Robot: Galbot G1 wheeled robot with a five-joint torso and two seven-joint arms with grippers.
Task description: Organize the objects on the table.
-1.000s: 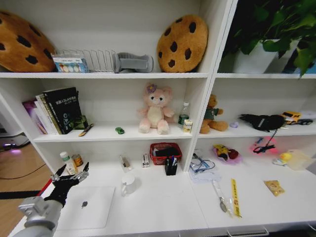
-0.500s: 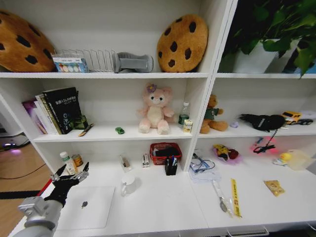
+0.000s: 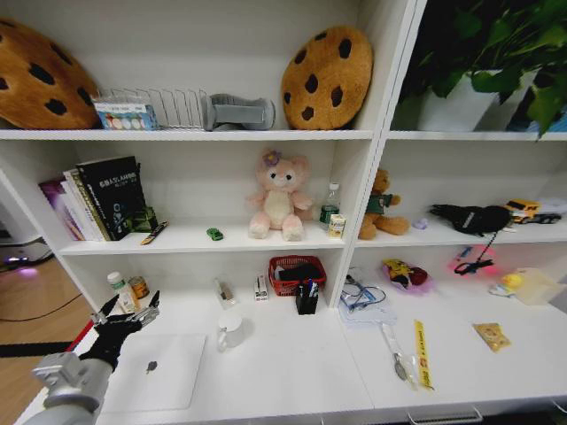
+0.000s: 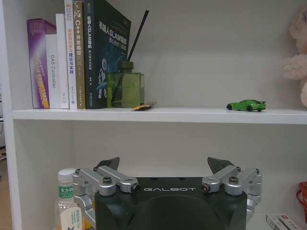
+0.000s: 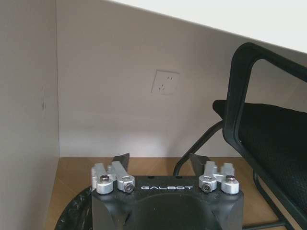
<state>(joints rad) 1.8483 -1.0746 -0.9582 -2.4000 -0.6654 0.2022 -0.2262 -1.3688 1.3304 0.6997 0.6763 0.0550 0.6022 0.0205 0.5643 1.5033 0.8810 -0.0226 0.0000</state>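
White desk [image 3: 292, 372] runs under white shelving; we log its clutter. Silver laptop [image 3: 159, 372] lies closed and flat at the desk's left end. Our left gripper [image 3: 126, 314] hangs above the laptop's far left corner, fingers spread wide apart and holding nothing; in the left wrist view the same left gripper [image 4: 165, 165] faces the shelf unit with both black fingertips parted. Just beyond it, against the back wall, stand two small bottles [image 3: 124, 290], one white-capped, one amber. The white mug [image 3: 230, 332] sits right of the laptop, near it but apart. Further back on the desk: a red basket [image 3: 297, 273] and a black pen holder [image 3: 306, 298] just in front of it.

The green toy car [image 3: 214, 234] rests on the middle shelf, left of the pink plush [image 3: 278, 197]; the left wrist view shows the car [image 4: 246, 105] alone on that shelf board, well apart from the books [image 4: 79, 55] and a green glass bottle [image 4: 125, 86].

Right gripper [image 5: 159, 160] is moving low beside a black chair [image 5: 268, 124], facing a wall; its fingers stand apart, empty.
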